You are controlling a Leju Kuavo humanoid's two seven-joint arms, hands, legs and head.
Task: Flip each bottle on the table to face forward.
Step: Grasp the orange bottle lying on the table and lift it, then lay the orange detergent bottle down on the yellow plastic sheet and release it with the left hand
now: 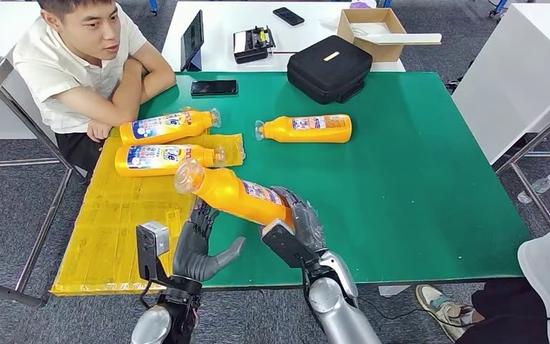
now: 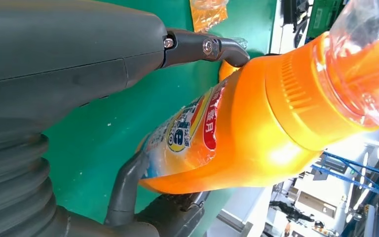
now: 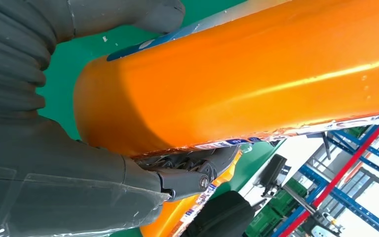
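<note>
Green table with a yellow mat along its left edge, a person seated at the far left corner. We hold one orange bottle raised above the near edge, our right hand clamped round its base, our left hand beneath it, fingers spread. Three more bottles lie flat farther back

Two silver metallic forearms end in dark grey many-fingered hands: the left hand and the right hand. A grey camera block sits at the left wrist's 9 o'clock. Wrist views show ribbed grey covers and small silver screws at finger bases
</note>
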